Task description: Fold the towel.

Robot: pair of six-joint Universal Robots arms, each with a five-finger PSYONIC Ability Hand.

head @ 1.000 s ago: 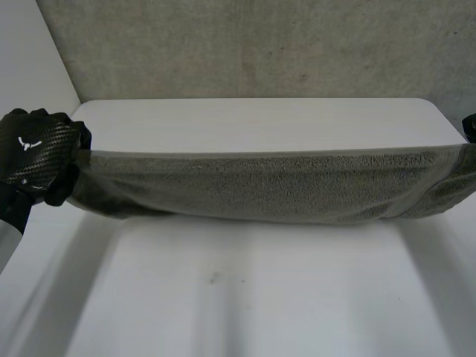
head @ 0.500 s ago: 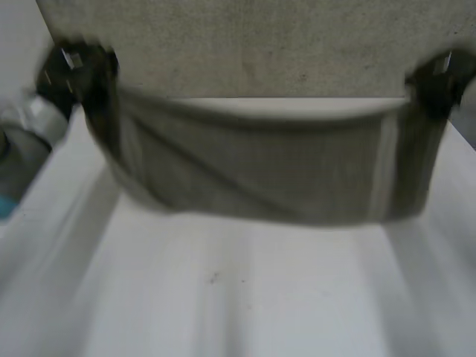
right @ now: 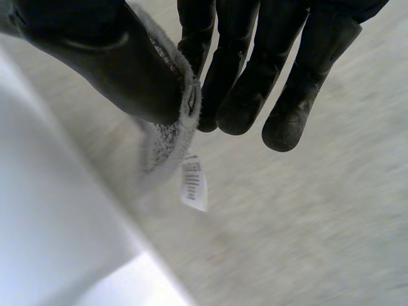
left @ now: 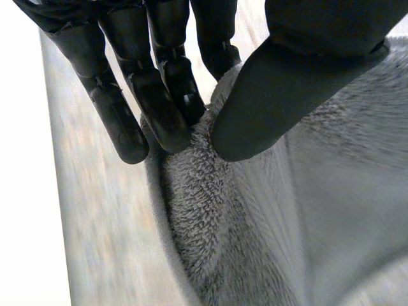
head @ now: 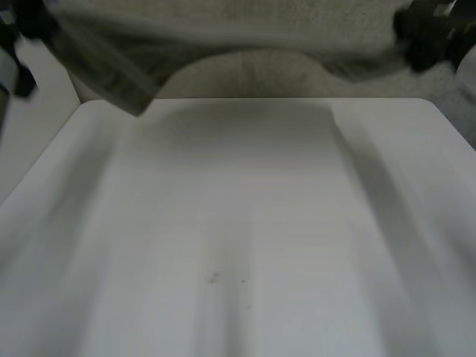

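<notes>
Fingers [left: 159, 108] pressed to thumbs, pinching towel [left: 287, 210] ends in left hand [left: 299, 83] and right hand [right: 108, 64]; stretched nine-to-three above table [head: 238, 223].

You have soft, diffuse light on the white bench [head: 238, 297]; the towel [head: 223, 30] held above it throws a faint shadow over its far end.

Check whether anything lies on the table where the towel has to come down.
Nothing visible does. The left hand and right hand pinch the towel above the table, which bears just a small speck.
</notes>
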